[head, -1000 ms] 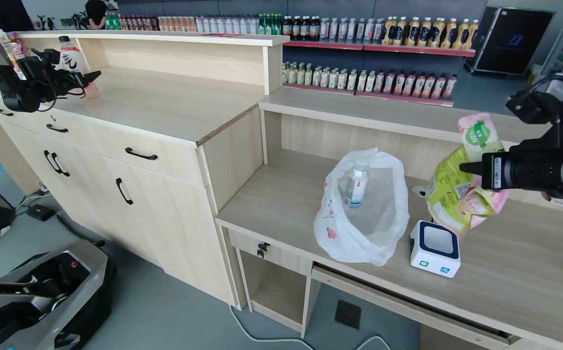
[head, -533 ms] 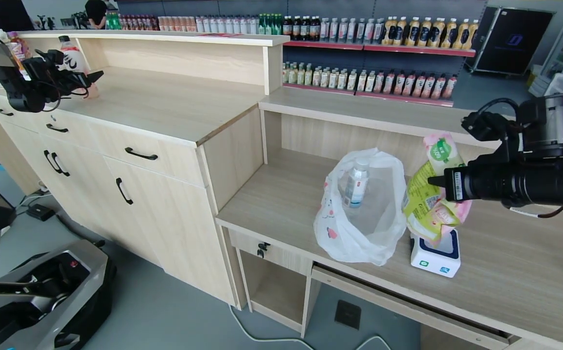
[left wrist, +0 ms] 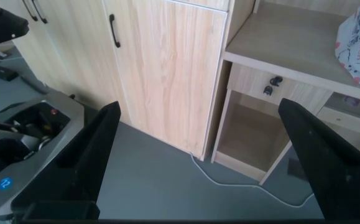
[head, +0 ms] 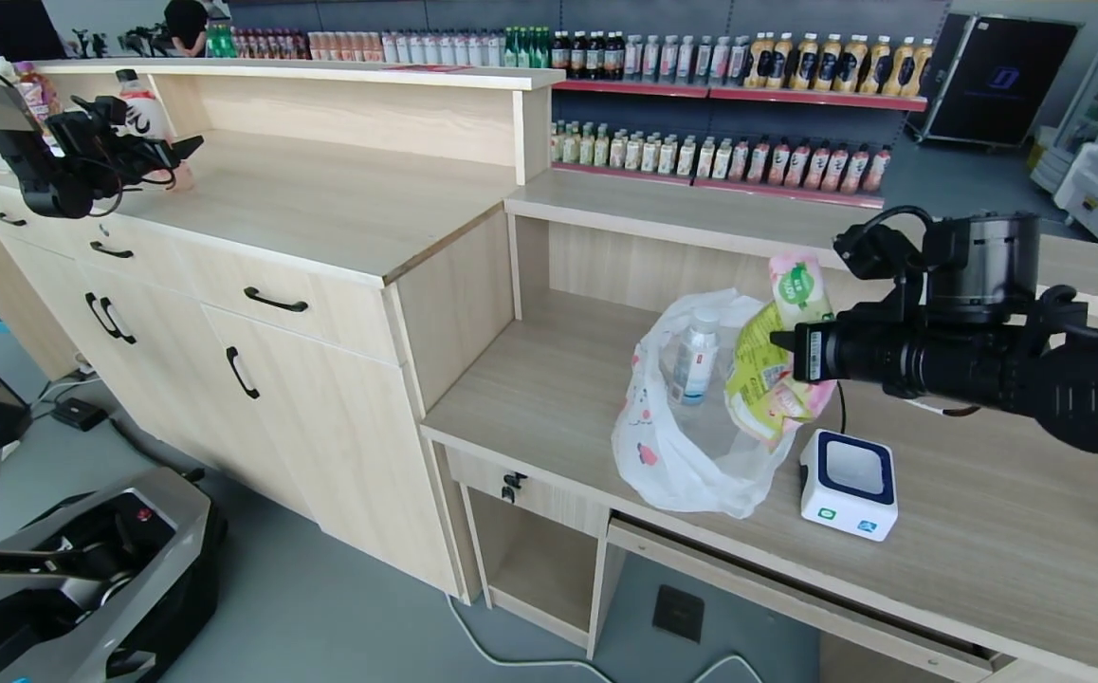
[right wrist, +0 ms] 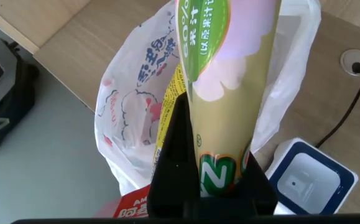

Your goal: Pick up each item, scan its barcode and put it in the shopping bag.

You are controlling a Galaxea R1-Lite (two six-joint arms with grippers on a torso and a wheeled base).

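Note:
My right gripper (head: 786, 343) is shut on a green and pink snack pouch (head: 777, 365), holding it upright over the mouth of the white plastic shopping bag (head: 691, 455) on the low counter. In the right wrist view the pouch (right wrist: 229, 93) runs up between the fingers of that gripper (right wrist: 214, 180), with the bag (right wrist: 136, 106) below it. A small white bottle (head: 696, 356) stands inside the bag. The white barcode scanner (head: 848, 484) sits just right of the bag. My left gripper (head: 168, 152) hangs open over the high counter at far left, its fingers spread wide (left wrist: 198, 106) with nothing between them.
A white bottle with a black cap (head: 139, 112) stands on the high counter (head: 321, 209) beside my left gripper. The scanner's cable runs to a hole in the low counter (right wrist: 355, 64). Shelves of drinks (head: 720, 152) line the back wall.
My right arm has carried the pouch leftwards, from above the scanner to over the bag's opening. The left arm has stayed almost still.

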